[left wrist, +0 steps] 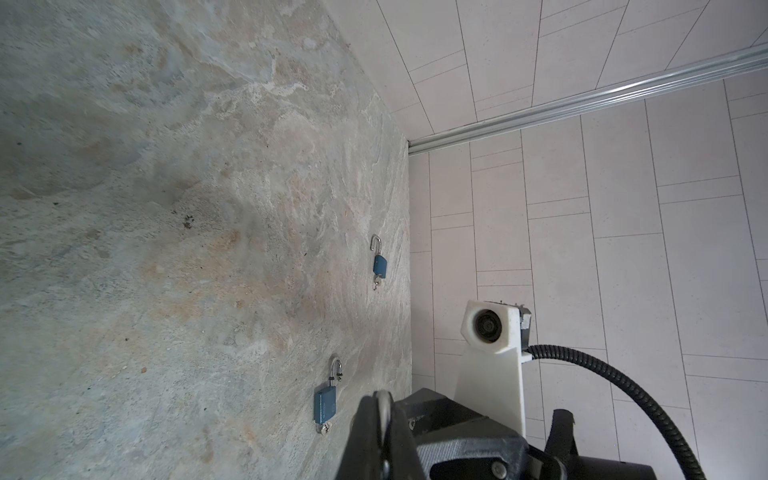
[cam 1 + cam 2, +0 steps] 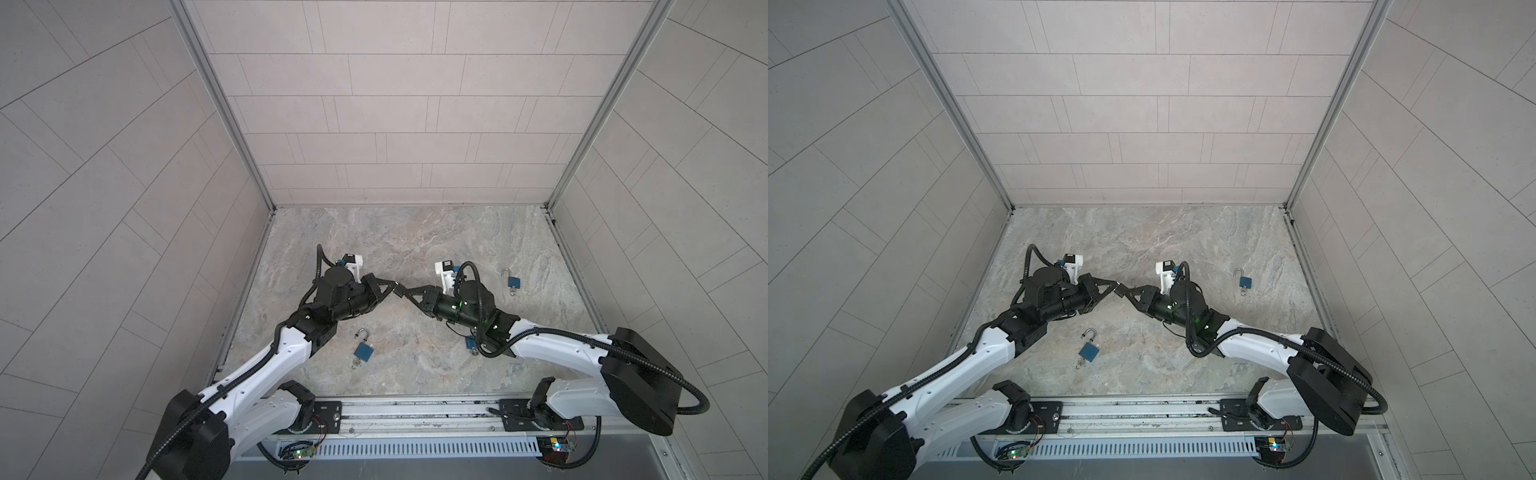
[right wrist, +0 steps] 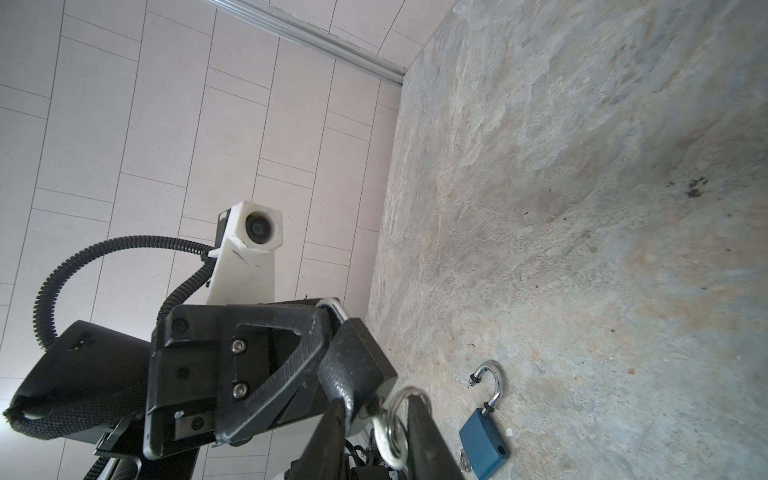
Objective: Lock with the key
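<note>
In the middle of the marble floor, my left gripper (image 2: 392,286) is shut on the steel shackle (image 3: 333,308) of a black padlock (image 3: 357,365) and holds it in the air. Its fingers (image 1: 376,419) pinch that shackle, and the padlock body is hidden in the left wrist view. A silver key (image 3: 384,436) with a ring (image 3: 405,399) sticks out of the padlock's underside. My right gripper (image 3: 376,432) faces the left one; its two fingers flank the key and ring. The ring touches one finger, and a small gap shows beside the other. In both top views the fingertips meet (image 2: 1121,289).
Blue padlocks with open shackles and keys lie on the floor: one near the left arm (image 2: 364,351) (image 2: 1089,351) (image 3: 484,442), one at the right (image 2: 514,282) (image 2: 1245,282) (image 1: 380,266), and one partly under the right arm (image 2: 471,343) (image 1: 325,405). Tiled walls enclose the floor.
</note>
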You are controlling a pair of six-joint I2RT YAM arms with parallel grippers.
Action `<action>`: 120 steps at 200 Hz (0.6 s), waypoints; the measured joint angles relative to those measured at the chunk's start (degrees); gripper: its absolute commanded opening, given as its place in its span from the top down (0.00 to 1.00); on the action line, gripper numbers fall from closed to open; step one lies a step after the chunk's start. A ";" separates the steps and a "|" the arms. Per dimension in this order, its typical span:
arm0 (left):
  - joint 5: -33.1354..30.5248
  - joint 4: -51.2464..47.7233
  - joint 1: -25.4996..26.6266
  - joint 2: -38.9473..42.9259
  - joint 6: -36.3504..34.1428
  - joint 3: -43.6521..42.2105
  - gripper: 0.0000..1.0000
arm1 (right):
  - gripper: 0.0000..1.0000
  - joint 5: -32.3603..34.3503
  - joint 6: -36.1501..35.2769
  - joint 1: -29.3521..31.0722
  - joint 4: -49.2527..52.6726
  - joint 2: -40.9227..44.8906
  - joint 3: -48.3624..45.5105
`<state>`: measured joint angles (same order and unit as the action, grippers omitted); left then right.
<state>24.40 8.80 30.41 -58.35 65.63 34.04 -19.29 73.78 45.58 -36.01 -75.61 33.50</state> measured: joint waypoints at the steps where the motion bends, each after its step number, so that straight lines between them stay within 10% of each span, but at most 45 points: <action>1: 0.00 0.00 0.00 0.00 -0.02 0.00 1.00 | 0.77 0.00 0.17 0.00 -0.04 -0.04 0.00; 120: -1.79 2.12 -0.15 -0.09 1.03 -1.92 1.00 | 0.99 -0.13 1.84 -0.26 -5.22 -0.63 -2.86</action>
<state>22.61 10.92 30.26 -58.43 66.65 32.12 -19.42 75.61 45.32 -41.23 -76.25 30.63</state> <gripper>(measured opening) 0.058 0.047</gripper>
